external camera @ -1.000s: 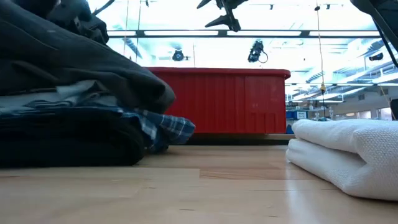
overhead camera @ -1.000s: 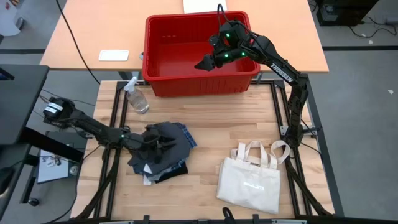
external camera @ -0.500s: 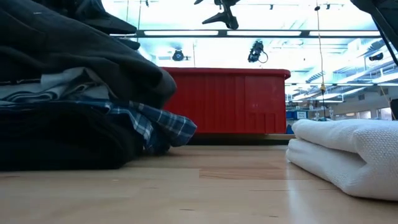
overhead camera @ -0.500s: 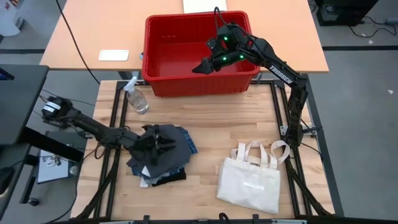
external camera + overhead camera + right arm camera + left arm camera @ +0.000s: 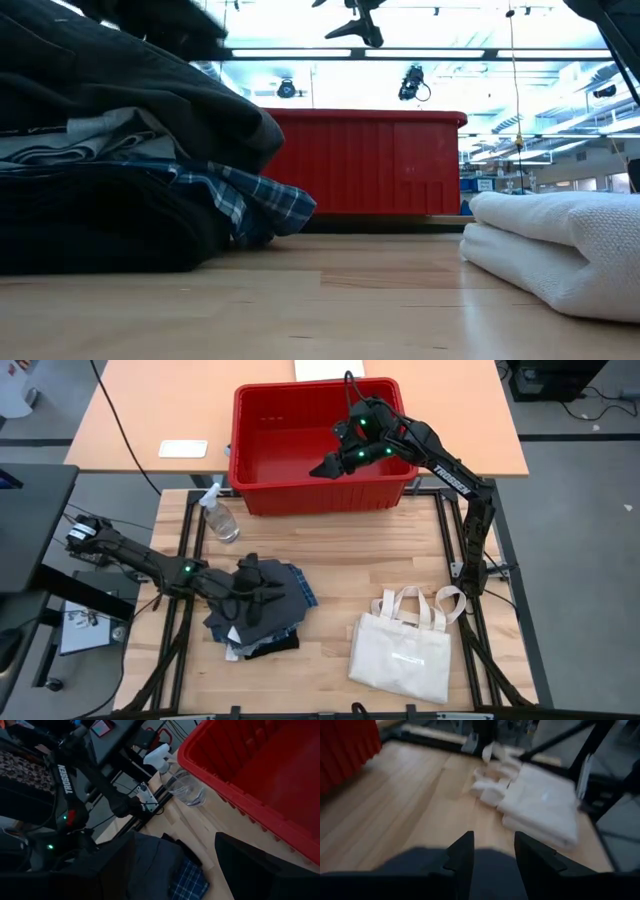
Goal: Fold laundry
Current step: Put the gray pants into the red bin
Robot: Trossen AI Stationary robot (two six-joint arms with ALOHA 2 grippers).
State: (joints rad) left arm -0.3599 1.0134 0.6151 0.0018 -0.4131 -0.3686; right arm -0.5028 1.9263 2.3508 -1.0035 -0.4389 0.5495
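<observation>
The laundry lies in a pile on the table's near left. A dark grey garment (image 5: pixel 278 610) (image 5: pixel 120 90) is on top. Under it show a light grey layer (image 5: pixel 90 135), a blue-and-white plaid one (image 5: pixel 303 582) (image 5: pixel 260 205) and a black one (image 5: pixel 100 230) at the bottom. My left gripper (image 5: pixel 262 592) (image 5: pixel 492 852) is open right over the dark grey top. My right gripper (image 5: pixel 325 464) (image 5: pixel 175 865) is open and hangs over the red bin (image 5: pixel 320 495), far from the pile. My left gripper comes at the pile's top from the table's left, slanting down, with the dark grey garment (image 5: pixel 485 870) showing between and under its open fingers. I cannot tell whether the fingertips touch the cloth.
A folded cream tote bag (image 5: pixel 405 655) (image 5: pixel 560 250) (image 5: pixel 540 800) lies on the near right, handles toward the far side. The red bin (image 5: pixel 370 165) stands at the far edge. A clear spray bottle (image 5: pixel 220 518) (image 5: pixel 185 790) stands at the far left. Bare wood lies between pile and tote.
My left gripper has risen a little over the pile. The dark grey top layer has shifted, so the light grey layer under it now shows and the plaid edge sticks out more. My right gripper has barely moved above the bin.
</observation>
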